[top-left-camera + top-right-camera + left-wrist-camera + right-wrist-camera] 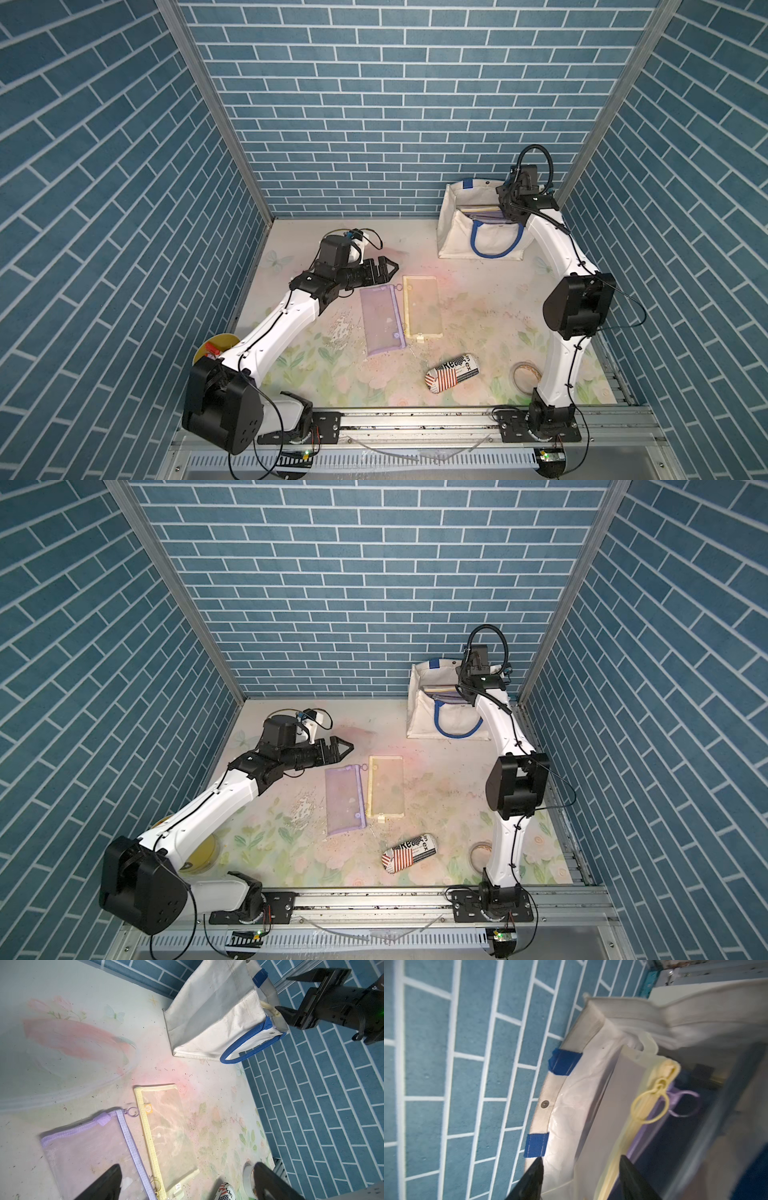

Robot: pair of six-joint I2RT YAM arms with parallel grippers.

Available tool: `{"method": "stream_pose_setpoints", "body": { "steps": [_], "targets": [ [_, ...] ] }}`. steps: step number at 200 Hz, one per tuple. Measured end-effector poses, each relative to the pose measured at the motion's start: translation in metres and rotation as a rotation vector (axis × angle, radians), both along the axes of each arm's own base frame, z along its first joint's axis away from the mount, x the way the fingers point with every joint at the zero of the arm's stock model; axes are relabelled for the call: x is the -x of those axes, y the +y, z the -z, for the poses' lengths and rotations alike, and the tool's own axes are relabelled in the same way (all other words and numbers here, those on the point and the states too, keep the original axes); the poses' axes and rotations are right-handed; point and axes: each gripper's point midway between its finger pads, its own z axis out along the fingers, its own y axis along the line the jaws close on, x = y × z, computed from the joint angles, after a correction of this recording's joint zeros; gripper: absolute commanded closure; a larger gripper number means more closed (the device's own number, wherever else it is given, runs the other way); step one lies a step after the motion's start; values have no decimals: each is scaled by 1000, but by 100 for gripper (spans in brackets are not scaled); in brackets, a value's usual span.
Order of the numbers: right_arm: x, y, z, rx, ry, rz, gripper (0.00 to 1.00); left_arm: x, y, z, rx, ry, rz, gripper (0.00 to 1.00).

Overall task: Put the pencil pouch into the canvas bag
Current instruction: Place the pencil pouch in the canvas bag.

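Observation:
The off-white canvas bag [453, 237] [419, 717] with blue handles stands at the back right. My right gripper [581, 1158] [508, 212] hangs open over its mouth, holding nothing. A yellow-edged pencil pouch [652, 1105] stands inside the bag by one fingertip, with a purple pouch [683, 1103] behind it. On the table's middle lie a purple mesh pouch [382, 320] [89, 1147] and a yellow mesh pouch [422, 305] [168, 1126], side by side. My left gripper [392, 268] [187, 1165] is open just behind the purple one's far end, above the table.
A printed pencil case [453, 372] lies near the front, and a tape roll [524, 376] sits beside the right arm's base. A yellow dish [218, 347] is at the left edge, partly under the left arm. Brick-patterned walls close in three sides.

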Motion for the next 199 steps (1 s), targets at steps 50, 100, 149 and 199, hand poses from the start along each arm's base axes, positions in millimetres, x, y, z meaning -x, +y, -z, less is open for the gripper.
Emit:
{"method": "stream_pose_setpoints", "body": {
  "steps": [50, 100, 149, 199],
  "targets": [
    [-14, 14, 23, 13, 54, -132, 42, 1, 0, 6, -2, 12, -1, 1],
    [-14, 47, -40, 154, -47, -412, 26, 5, 7, 22, -24, 54, -17, 1],
    [81, 139, -41, 300, 39, -807, 23, 19, 51, 90, -15, 248, -112, 1],
    [195, 256, 53, 228, 260, -1237, 27, 36, 69, 125, -66, 364, -135, 7]
  ]
}}
